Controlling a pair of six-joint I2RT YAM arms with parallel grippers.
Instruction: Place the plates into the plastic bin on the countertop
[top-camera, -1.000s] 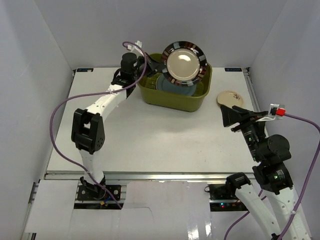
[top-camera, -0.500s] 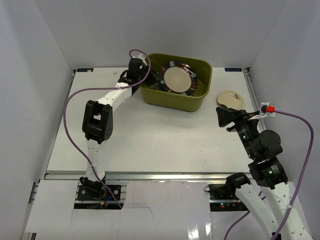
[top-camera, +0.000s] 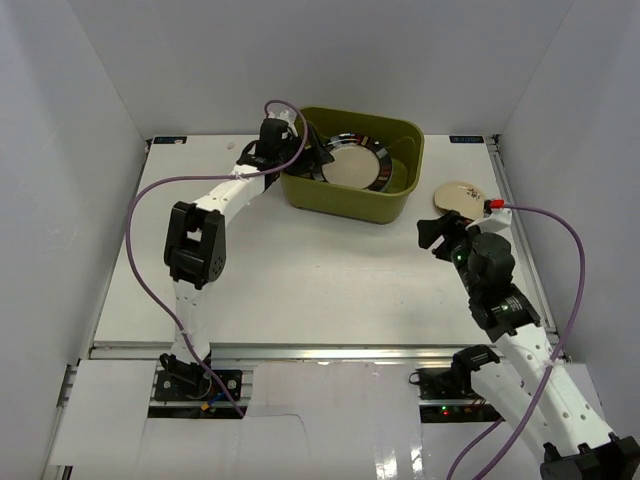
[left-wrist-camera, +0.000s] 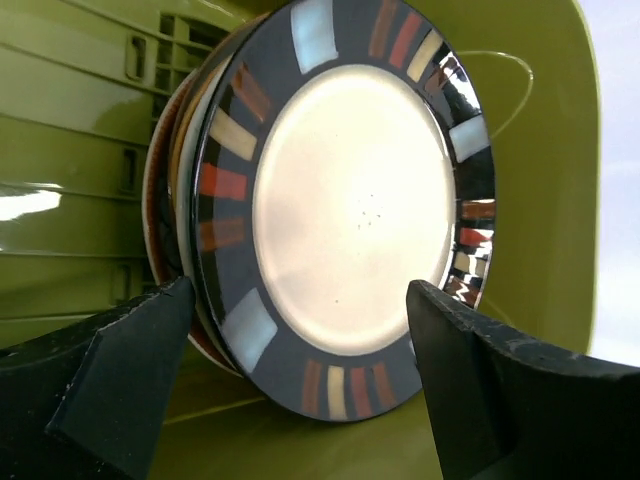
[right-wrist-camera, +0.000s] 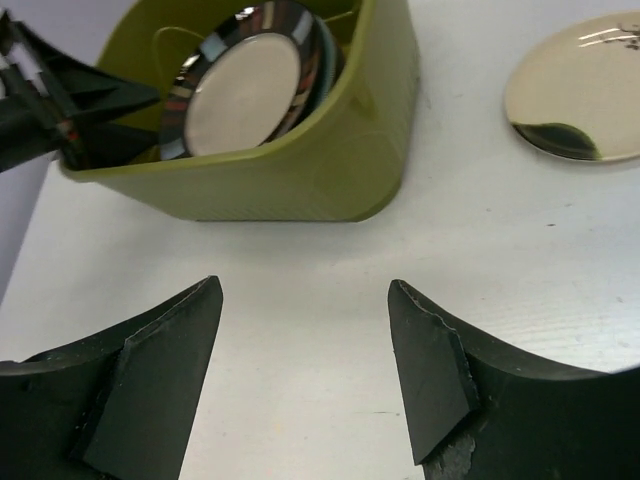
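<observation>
Left gripper (left-wrist-camera: 297, 295): wide open, nothing clamped. Fingers (left-wrist-camera: 130, 370) spread to either side, tips reaching over the left rim of the plastic bin (top-camera: 350, 205).

Dark-rimmed beige plate (left-wrist-camera: 350, 210) straight ahead of that gripper, framed between the two fingers in the wrist view. Tilted on edge inside the bin, face toward the gripper, leaning on the other plates (left-wrist-camera: 165, 210) stacked behind it. Left fingertip just beside the plate's lower rim; contact there impossible to tell. Right fingertip apart from it.

Only edges of the stacked plates visible: reddish-brown and dark. Count not readable.

Right gripper (right-wrist-camera: 302, 290): also wide open, nothing between the fingers. Over bare countertop (top-camera: 300, 280) to the right of the bin, pointing toward the bin's front right corner, apart from it.

Small cream plate (right-wrist-camera: 580, 90) flat on the countertop, outside the bin, just off its right end. Ahead of the right gripper and off to its right, near, not touching.

Bin at the back of the countertop, centre to right, upright.
</observation>
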